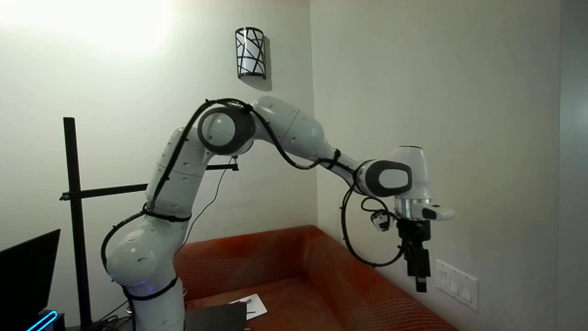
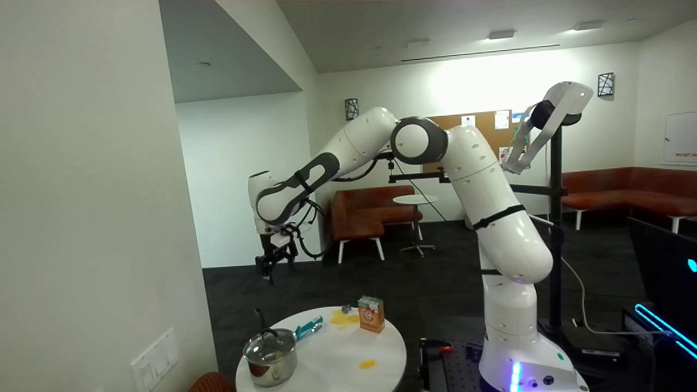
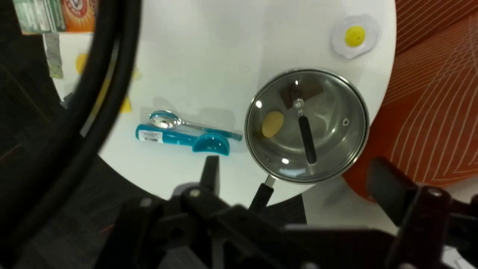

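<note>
Pincer (image 3: 296, 175) spread wide, holding nothing, well above a lidded pot (image 2: 272, 369) on the white table (image 2: 332, 356)
Lowering off-centre could let a finger (image 3: 211, 173) skew the glass lid (image 3: 332, 106) or catch the pot's side handle (image 3: 261, 196); only the wrist view shows the egg-shaped piece (image 3: 272, 124) beneath that glass and the fried-egg piece (image 3: 354, 36) near the pot; an exterior view shows the whole orange box (image 2: 371, 316), which the wrist view cuts off

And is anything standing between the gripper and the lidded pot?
Nothing visible is. The open gripper hangs higher than the pot, and the wrist view shows the glass lid unobstructed. The blue scoop and spoon lie beside the pot, not over it.
</note>
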`<state>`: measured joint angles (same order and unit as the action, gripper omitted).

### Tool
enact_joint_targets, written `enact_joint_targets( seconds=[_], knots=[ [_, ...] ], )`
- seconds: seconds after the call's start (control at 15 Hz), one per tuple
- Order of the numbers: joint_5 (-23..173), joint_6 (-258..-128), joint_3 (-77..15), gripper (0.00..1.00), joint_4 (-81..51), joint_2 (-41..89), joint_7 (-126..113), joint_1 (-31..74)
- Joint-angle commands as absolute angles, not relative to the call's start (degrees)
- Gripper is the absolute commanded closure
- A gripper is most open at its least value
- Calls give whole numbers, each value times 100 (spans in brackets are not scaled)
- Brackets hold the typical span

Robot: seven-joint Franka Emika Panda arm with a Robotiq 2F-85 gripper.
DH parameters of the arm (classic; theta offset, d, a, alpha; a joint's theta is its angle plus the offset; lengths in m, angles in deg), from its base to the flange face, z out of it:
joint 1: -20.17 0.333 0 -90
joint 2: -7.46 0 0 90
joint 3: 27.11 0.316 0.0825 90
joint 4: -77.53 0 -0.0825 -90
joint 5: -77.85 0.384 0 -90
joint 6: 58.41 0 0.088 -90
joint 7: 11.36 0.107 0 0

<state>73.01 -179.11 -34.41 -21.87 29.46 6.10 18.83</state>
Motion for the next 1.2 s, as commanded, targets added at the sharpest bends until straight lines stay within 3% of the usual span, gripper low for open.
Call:
enact_joint_targets(
  seconds=[0.0, 0.6, 1.13],
  knots=[
    [7131, -18053, -3427, 0, -3517, 1882, 918, 2029],
    [7213, -18344, -3134, 0, -5059, 1132, 1300, 2017],
    [7238, -18245, -3111, 0, -4901, 1313, 1154, 1963]
  ],
)
